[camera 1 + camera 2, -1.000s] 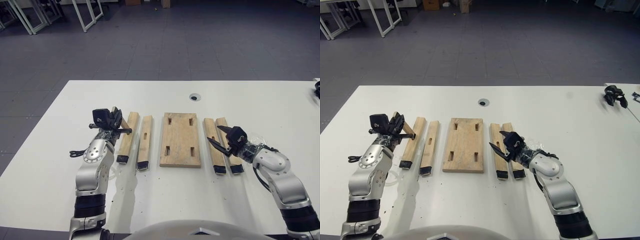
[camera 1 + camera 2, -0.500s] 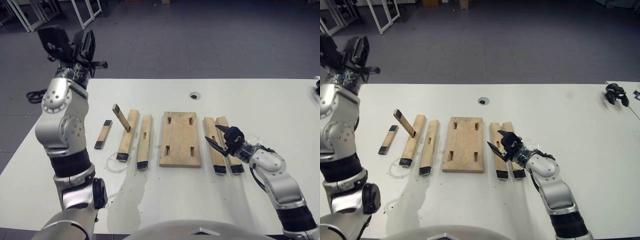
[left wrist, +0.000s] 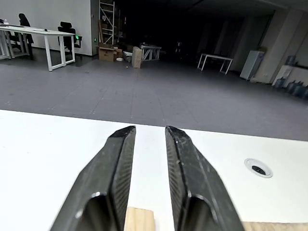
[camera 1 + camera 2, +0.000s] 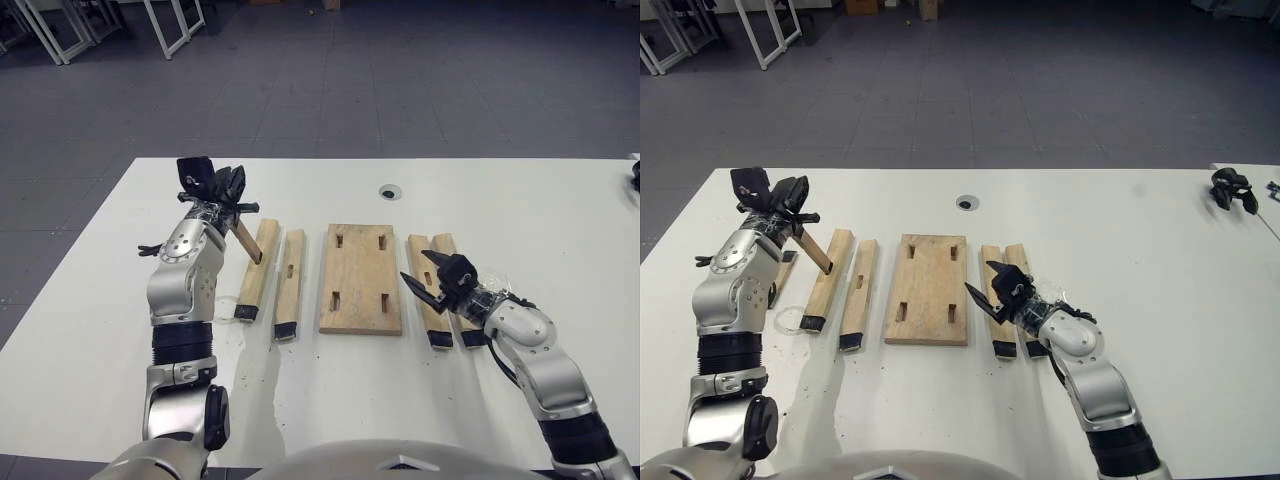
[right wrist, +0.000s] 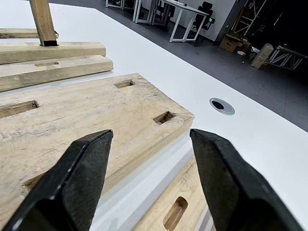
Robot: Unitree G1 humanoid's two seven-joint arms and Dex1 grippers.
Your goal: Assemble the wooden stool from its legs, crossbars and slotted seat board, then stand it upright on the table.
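Left gripper (image 3: 150, 131) lowered back near crossbar (image 4: 248, 240), slightly parted | right gripper (image 5: 150, 137) spread

Grey tiled floor (image 4: 400, 90); white-legged tables (image 3: 38, 36) (chairs (image 3: 66, 32) behind) along a dim hall's wall (image 3: 53, 14).

You have bright, even light from overhead on the white table (image 4: 520, 200), and its top comes close to glare, most of all in the left wrist view. The wooden board (image 4: 360, 275) and the bars (image 4: 290, 270) cast only thin, soft shadows along their edges. The floor (image 4: 400, 80) beyond the table is dimmer. In the left wrist view the far hall (image 3: 159, 29) is dark, with a lit wall (image 3: 48, 14) at one side. The black fingers (image 3: 113, 178) of the left gripper (image 3: 149, 130) carry a dull sheen.
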